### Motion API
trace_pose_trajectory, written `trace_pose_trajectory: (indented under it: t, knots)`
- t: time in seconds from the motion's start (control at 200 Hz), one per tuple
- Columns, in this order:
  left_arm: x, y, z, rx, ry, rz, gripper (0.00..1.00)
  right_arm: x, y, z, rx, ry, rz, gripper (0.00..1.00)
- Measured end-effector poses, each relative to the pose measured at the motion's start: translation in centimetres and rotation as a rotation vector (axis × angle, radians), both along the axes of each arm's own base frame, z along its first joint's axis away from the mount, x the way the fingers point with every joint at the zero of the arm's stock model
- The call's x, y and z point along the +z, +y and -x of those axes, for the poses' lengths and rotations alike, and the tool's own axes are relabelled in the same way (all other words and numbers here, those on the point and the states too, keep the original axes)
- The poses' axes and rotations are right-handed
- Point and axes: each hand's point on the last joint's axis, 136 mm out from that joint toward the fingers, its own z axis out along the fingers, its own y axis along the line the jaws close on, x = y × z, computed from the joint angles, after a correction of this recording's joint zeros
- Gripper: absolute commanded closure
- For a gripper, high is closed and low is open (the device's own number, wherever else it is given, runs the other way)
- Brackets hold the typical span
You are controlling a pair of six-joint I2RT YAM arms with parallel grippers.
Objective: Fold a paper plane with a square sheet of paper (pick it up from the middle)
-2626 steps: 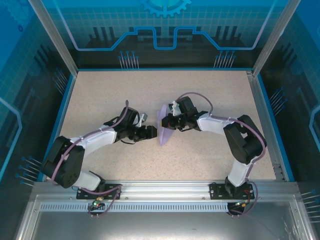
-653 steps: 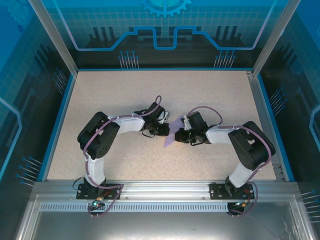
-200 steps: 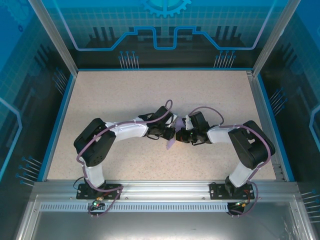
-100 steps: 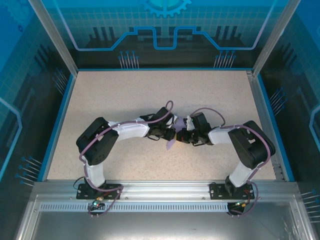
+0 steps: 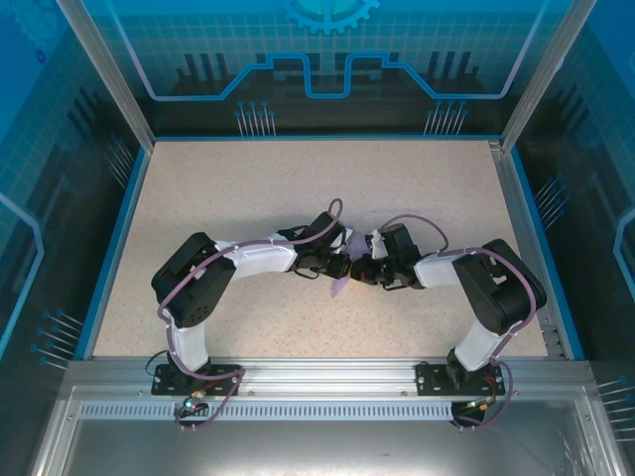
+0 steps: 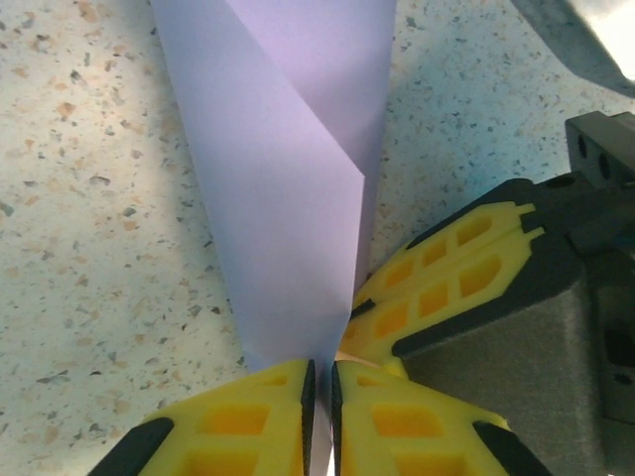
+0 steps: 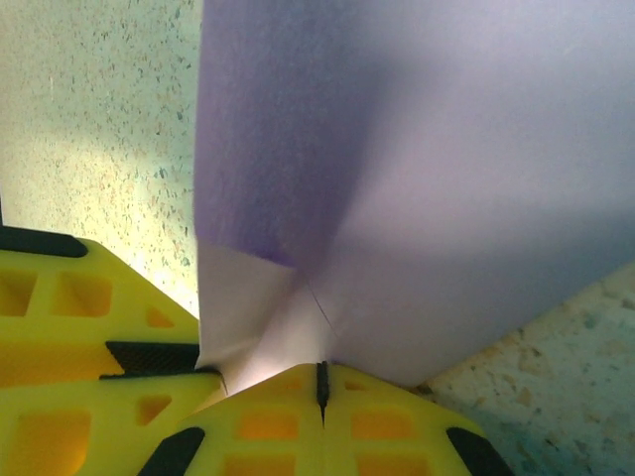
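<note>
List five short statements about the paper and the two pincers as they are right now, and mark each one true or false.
1. The right pincer is shut on the lavender-purple folded sheet of paper. True.
2. The left pincer stands wide open, clear of the paper. False: its yellow fingers are closed on the paper's lower end.
3. Both pincers meet near the middle of the speckled beige table. True.
4. The paper is a flat, unfolded square. False: the left wrist view shows overlapping layers with a slanted fold edge.
5. The paper lies at the table's far left corner. False: it sits between the pincers, near the centre.
</note>
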Motion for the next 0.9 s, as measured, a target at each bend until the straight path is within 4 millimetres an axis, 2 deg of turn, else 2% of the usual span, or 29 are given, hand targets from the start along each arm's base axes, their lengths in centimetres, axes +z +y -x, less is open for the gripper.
trace_pose_trajectory:
  t: [0.9]
  knots:
    - [-0.11,-0.47,0.27,0.003,0.013,0.041,0.95,0.12,-0.13,0.0,-0.024,0.002,-0.056,0.99]
